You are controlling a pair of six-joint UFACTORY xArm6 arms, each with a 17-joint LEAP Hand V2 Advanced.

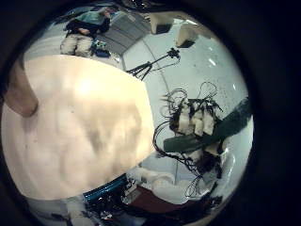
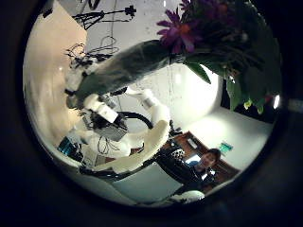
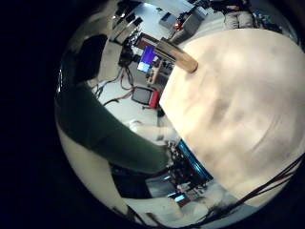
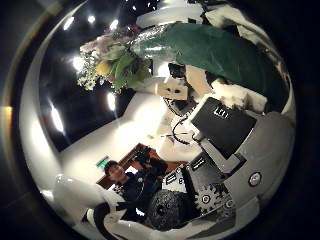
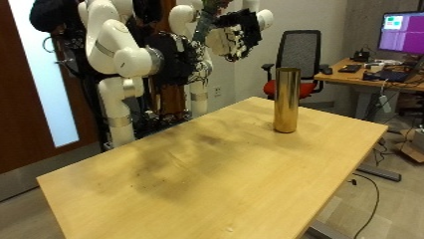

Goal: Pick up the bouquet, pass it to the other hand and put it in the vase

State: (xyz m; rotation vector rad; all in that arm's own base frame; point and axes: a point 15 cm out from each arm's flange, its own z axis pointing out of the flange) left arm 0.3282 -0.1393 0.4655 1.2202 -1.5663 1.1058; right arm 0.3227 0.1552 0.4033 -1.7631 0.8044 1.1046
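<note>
Table (image 5: 199,169) bare near; vase (image 5: 285,100) upright.

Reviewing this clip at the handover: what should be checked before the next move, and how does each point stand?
1. Bouquet gripped: ok. In the left little finger side view, a hand curls its fingers round the green wrap.
2. Handover finished: cannot tell. The hands crowd together in the outside view.
3. Vase upright on the table: ok.
4. Bouquet above the vase: not ok. It is held high, off to the side of the vase.
5. Flowers intact: ok.
</note>
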